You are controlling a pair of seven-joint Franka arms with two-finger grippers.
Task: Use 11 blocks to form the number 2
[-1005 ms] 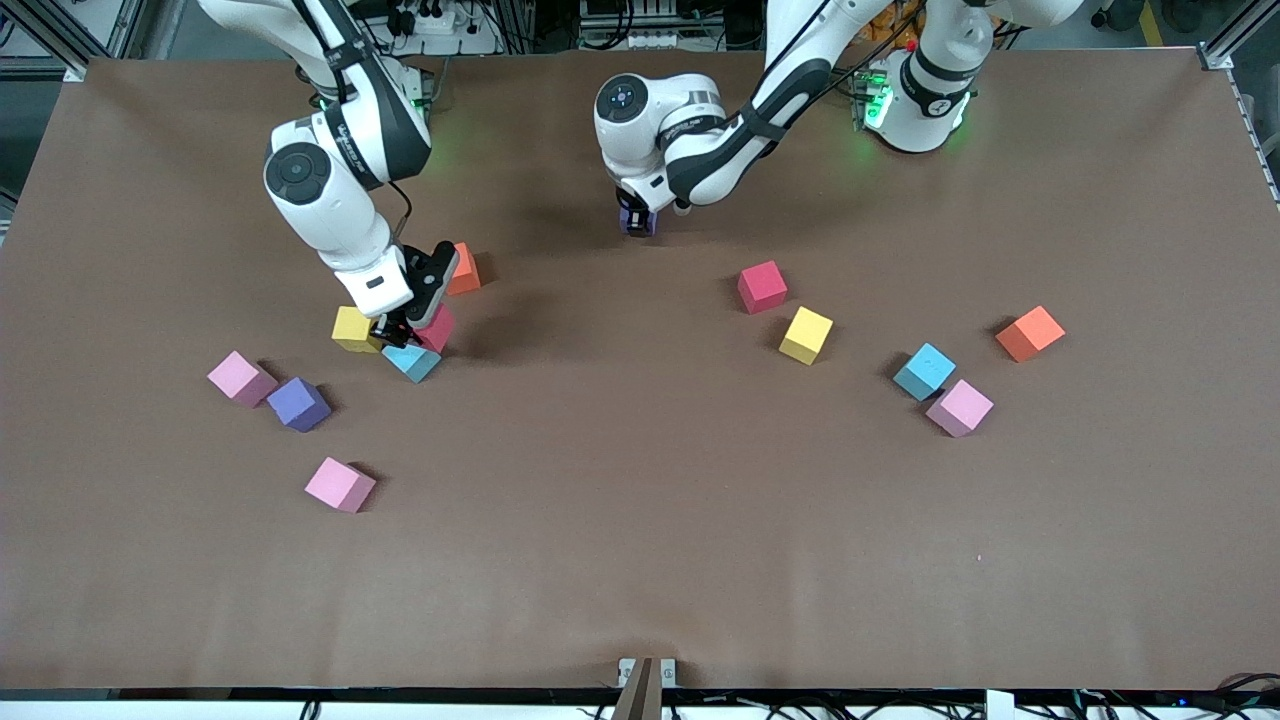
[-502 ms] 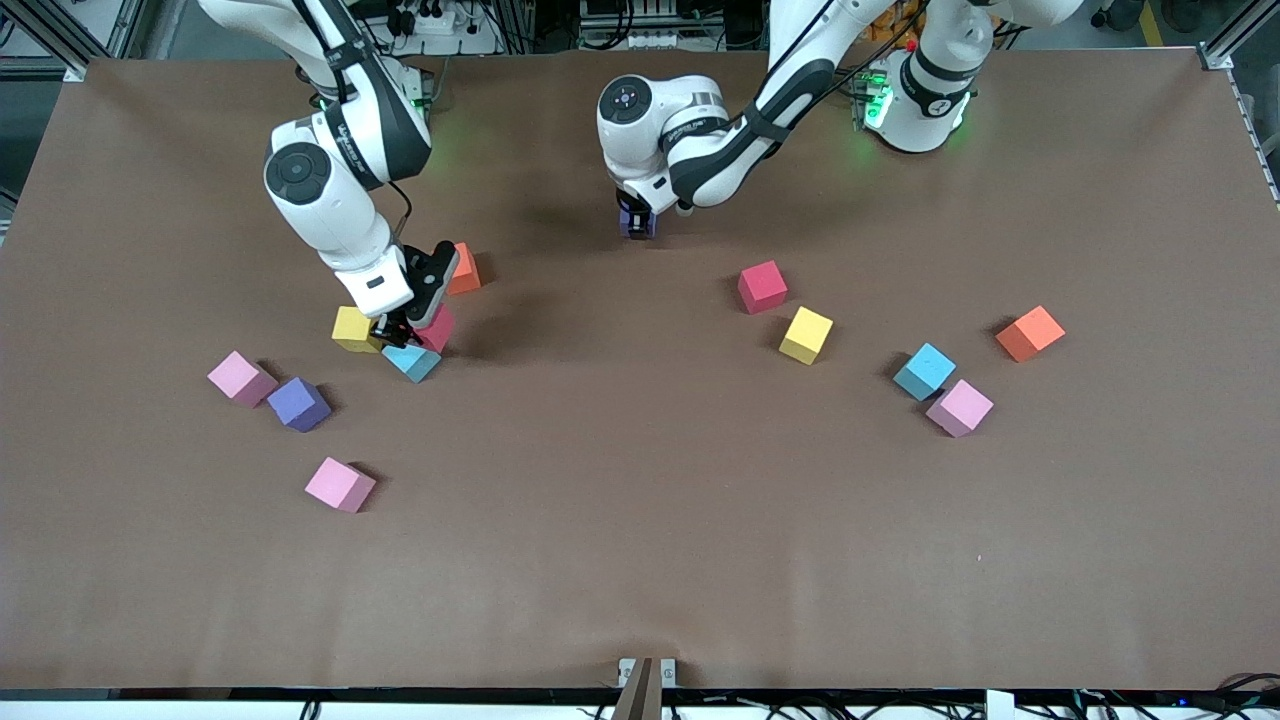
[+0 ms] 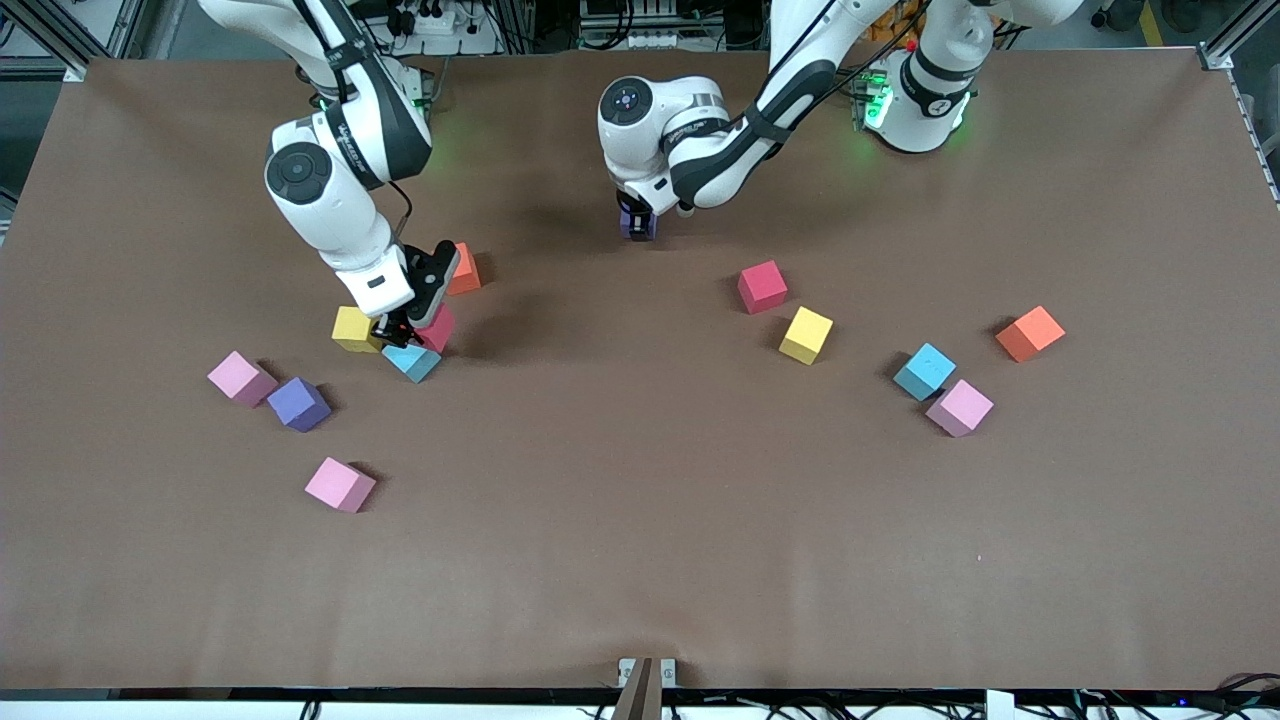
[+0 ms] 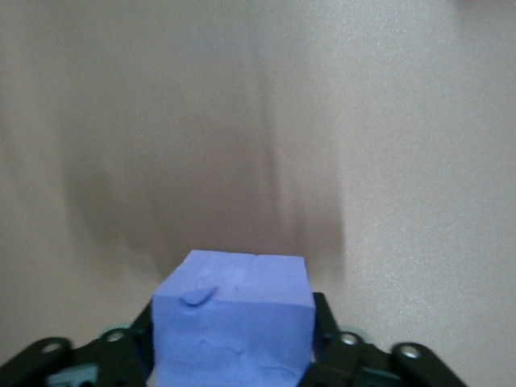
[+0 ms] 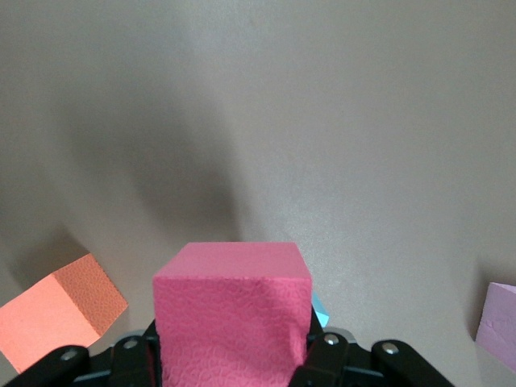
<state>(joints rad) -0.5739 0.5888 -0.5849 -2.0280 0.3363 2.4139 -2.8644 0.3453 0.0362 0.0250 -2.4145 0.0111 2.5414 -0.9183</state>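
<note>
Brown table (image 3: pixel 640 540): right tool (image 3: pixel 403 336) clamps red block (image 3: pixel 439 327); left tool (image 3: pixel 637 214) (around purple block (image 3: pixel 638 226)) unclear.

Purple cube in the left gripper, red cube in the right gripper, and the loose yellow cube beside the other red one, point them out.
purple cube (image 4: pixel 234 322), left wrist view, middle of its facing side.
red cube (image 5: pixel 230 322), right wrist view, middle of its facing side.
yellow cube (image 3: pixel 806 333), front view, its top face.
</note>
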